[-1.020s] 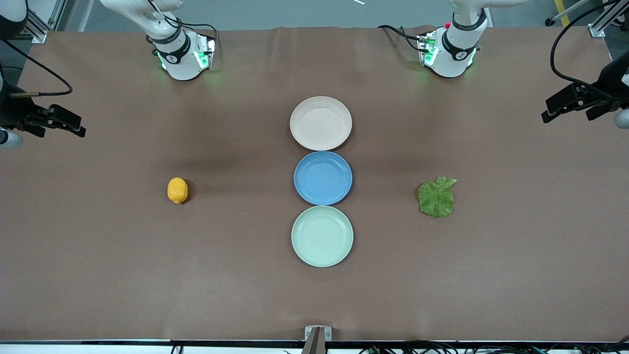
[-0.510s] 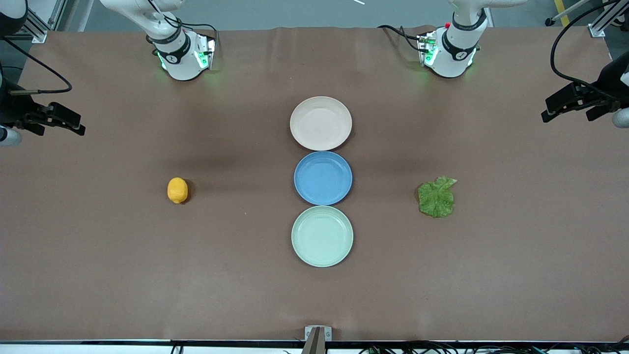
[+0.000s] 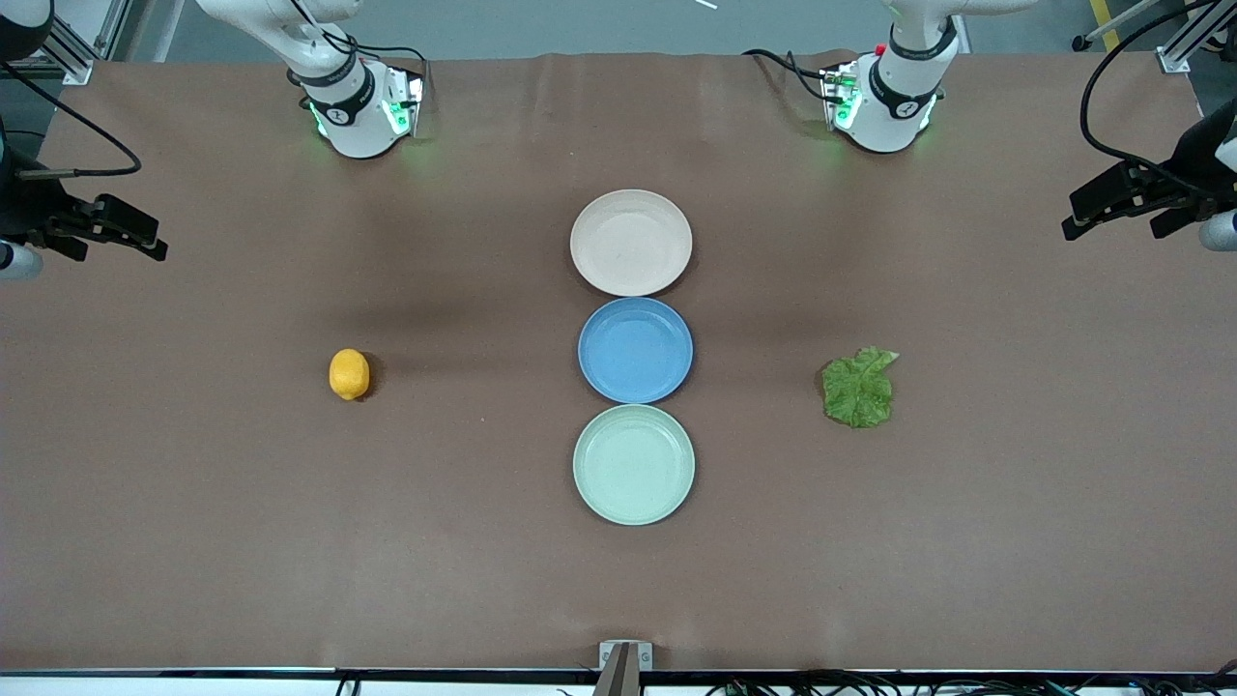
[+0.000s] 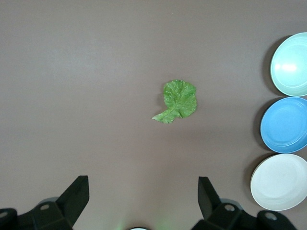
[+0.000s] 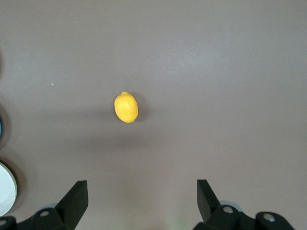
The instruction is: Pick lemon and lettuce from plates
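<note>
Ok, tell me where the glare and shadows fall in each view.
Front view: green base lights glow on the table; soft shadow bands cross it near the lemon. Left wrist view: bright glare on the mint plate; lettuce evenly lit. Right wrist view: a faint shadow beside the lemon.

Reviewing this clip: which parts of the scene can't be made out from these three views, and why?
- Left gripper: in the front view the frame edge cuts off the arm behind it; the left wrist view shows only its open fingertips.
- Right gripper: the arm behind it likewise cut at the front view's edge; open fingertips only in the right wrist view.
- Beige-pink plate: cut by the right wrist view's edge.
- Undersides of the lemon and lettuce: hidden against the table.
</note>
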